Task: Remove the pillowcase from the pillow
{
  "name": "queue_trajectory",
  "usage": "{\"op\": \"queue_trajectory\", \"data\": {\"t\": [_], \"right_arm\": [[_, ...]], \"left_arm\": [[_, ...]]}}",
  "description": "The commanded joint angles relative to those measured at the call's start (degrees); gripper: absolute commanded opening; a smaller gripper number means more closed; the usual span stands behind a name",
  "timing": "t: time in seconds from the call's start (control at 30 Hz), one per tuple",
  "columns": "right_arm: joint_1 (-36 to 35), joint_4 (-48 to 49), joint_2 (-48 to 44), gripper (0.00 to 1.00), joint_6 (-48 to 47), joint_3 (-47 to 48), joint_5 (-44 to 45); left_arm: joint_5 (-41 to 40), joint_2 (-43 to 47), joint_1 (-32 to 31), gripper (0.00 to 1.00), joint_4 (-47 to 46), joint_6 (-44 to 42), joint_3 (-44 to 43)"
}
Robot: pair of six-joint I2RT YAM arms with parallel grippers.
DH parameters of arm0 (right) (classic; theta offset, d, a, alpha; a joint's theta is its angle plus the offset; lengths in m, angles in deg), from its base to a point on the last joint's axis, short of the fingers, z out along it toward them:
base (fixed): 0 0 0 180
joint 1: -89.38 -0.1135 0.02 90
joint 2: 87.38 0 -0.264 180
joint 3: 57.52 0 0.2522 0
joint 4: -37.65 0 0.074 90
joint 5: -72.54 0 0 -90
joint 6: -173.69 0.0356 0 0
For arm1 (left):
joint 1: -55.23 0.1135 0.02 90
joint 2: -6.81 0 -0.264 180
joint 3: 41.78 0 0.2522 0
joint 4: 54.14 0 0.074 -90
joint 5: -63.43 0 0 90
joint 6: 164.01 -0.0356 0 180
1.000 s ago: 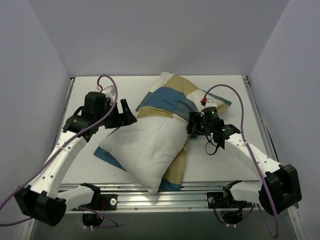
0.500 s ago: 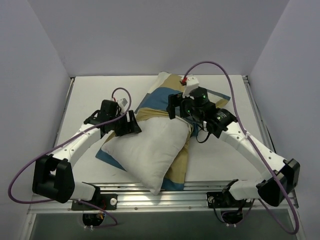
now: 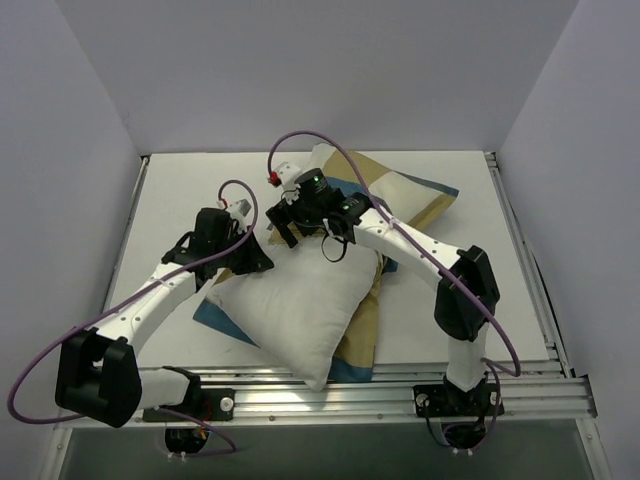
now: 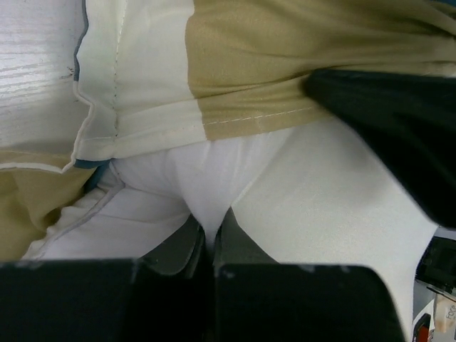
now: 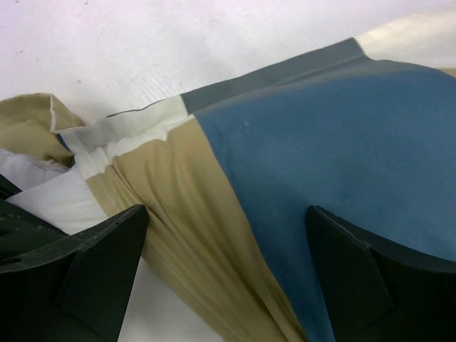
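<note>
Both arms meet at the hem: left end effector (image 4: 208, 235) clamps the pillow (image 3: 300, 300). Right end effector (image 5: 224, 231), spread apart, hangs directly over the pillowcase (image 5: 320, 142), which trails rightward.

One pillow (image 3: 300, 305), one pillowcase (image 3: 408, 195).

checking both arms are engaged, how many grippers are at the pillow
2. The left gripper pinches the white pillow near its far end. The right gripper hangs open over the checked pillowcase, close beside it.
</note>
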Motion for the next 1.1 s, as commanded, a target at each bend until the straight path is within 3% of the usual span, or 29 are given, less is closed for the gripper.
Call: {"op": "queue_trajectory", "data": {"t": [0.0, 0.13, 0.2, 0.23, 0.27, 0.33, 0.37, 0.7, 1.07], "right_arm": [[-1.23, -2.14, 2.08, 0.88, -4.71, 4.98, -4.27], [-1.23, -3.72, 6.83, 0.79, -5.24, 6.75, -0.08], [-0.71, -2.67, 7.97, 0.63, -5.07, 5.35, 3.27], [-0.36, -2.06, 8.07, 0.55, -4.98, 4.64, 7.2], [0.95, -1.1, 8.24, 0.29, -4.46, 3.59, 8.46], [2.8, -0.04, 8.51, 0.04, -3.14, 3.14, 11.18], [3.85, 0.58, 8.51, 0.0, -2.35, 3.23, 14.24], [18.35, -0.2, 6.93, 0.0, 9.51, 10.0, 34.55], [34.44, -6.88, 5.43, 0.0, 24.37, 8.68, 36.07]], "left_arm": [[-0.76, 0.83, -0.29, 0.02, 1.54, -1.08, 0.8], [-1.64, 1.18, -0.29, 0.02, 2.42, -1.34, 0.28], [-2.25, 2.4, -0.29, 0.02, 3.56, -1.43, -0.08], [-2.78, 3.11, -0.29, 0.02, 4.18, -1.78, -0.43], [-3.65, 3.72, -0.29, 0.02, 5.75, -2.04, -1.21], [-6.8, 5.92, -0.29, 0.02, 9.52, -3.62, -2.44], [-7.61, 6.54, -0.29, 0.02, 11.2, -4.15, -4.19], [-14.03, 20.24, -0.2, 0.02, 25.97, -7.32, -12.2], [-17.98, 29.57, 0.06, 0.02, 38.28, -6.61, -13.96]]}}
